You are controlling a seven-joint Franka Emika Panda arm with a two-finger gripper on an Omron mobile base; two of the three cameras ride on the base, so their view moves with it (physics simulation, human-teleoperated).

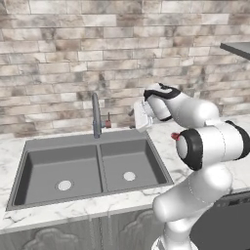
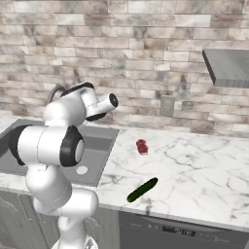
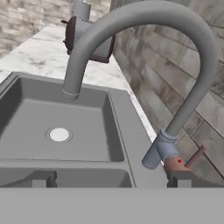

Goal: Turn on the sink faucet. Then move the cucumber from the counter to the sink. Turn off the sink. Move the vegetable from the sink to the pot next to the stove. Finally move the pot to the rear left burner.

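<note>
Reaching up and over the sink, the white arm rises from its base at the sink's front right corner, bends sharply at a dark-ringed elbow and turns its wrist toward the sink faucet. The tool hangs just beside the faucet's base, its two dark fingertips spread wide apart, one over the sink's rear rim and the other next to the small reddish side lever; it holds nothing. From the hand camera the grey gooseneck arches close overhead, its mouth hanging above the basin with the pale round drain. No water shows at the spout. The cucumber lies on the white marble counter well to the right of the sink, near the counter's front edge, turned on a diagonal. A small red object sits on the counter between the cucumber and the brick wall.
</note>
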